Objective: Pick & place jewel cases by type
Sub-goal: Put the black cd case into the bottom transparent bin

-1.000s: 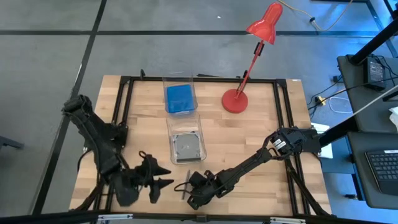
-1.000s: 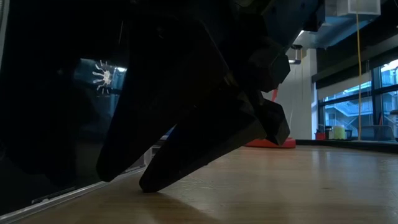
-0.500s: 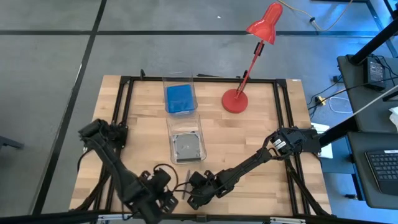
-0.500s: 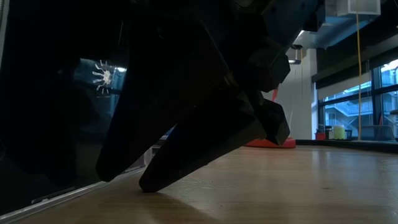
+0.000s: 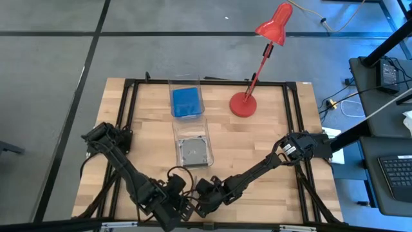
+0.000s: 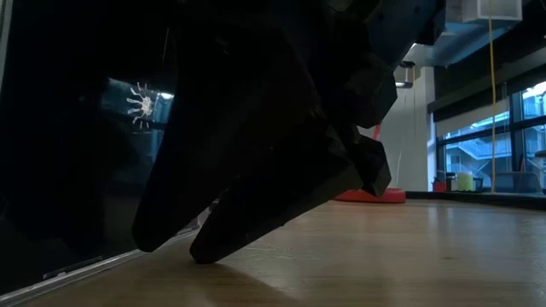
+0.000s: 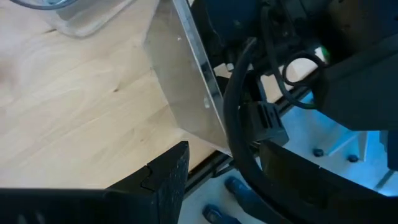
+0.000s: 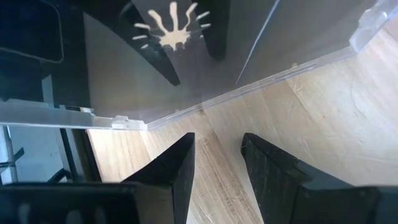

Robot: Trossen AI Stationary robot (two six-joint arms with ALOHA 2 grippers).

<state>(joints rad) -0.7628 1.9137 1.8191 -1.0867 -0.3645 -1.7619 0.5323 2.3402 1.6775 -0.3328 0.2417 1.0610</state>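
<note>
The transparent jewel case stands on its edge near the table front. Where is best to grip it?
Pinch the jewel case across its two broad faces at its upper edge, probably coming from above. It stands tilted on one thin edge ahead of the open right gripper, so both faces are exposed.

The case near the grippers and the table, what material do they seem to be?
The case: probably clear hard plastic, glossy; dark shapes show through it and its edge catches light. The table: pale wood with visible grain, apparently matte.
</note>
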